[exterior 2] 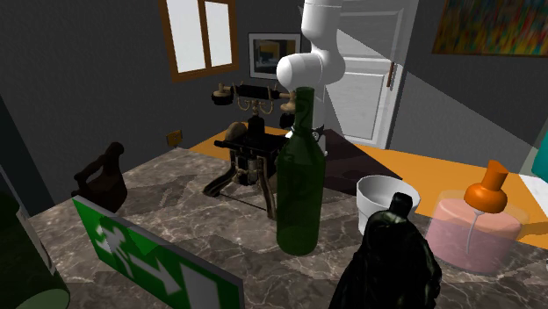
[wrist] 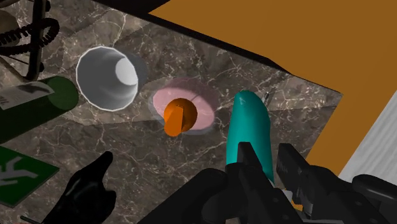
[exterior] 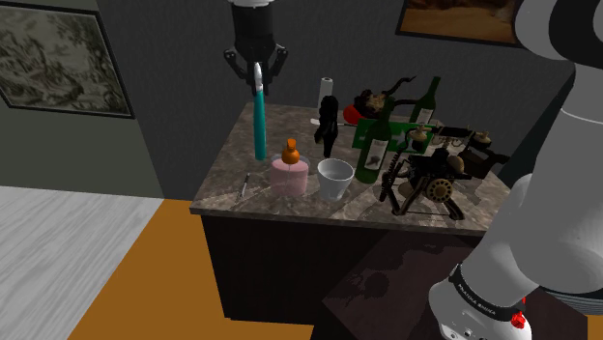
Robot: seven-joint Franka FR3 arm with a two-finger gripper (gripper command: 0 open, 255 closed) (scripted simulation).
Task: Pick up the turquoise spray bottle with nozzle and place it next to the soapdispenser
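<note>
The turquoise spray bottle (exterior: 259, 121) stands upright over the marble counter (exterior: 227, 184), tall and slim with a pale nozzle at its top. My gripper (exterior: 257, 77) hangs straight above it and is shut on its neck. In the wrist view my gripper (wrist: 270, 168) clasps the turquoise bottle (wrist: 251, 124), whose body points down beside the soap dispenser (wrist: 181, 111). This pink dispenser (exterior: 290, 174) with an orange pump sits just to the shoulder view's right of the bottle's base. I cannot tell whether the base touches the counter.
A white cup (exterior: 335, 179) stands beside the dispenser, then a green wine bottle (exterior: 372, 150), a black bottle (exterior: 329, 121) and an old black telephone (exterior: 430, 179). A green exit sign (exterior 2: 149, 259) stands on its edge. The counter's edge and orange floor (wrist: 254, 32) are close by.
</note>
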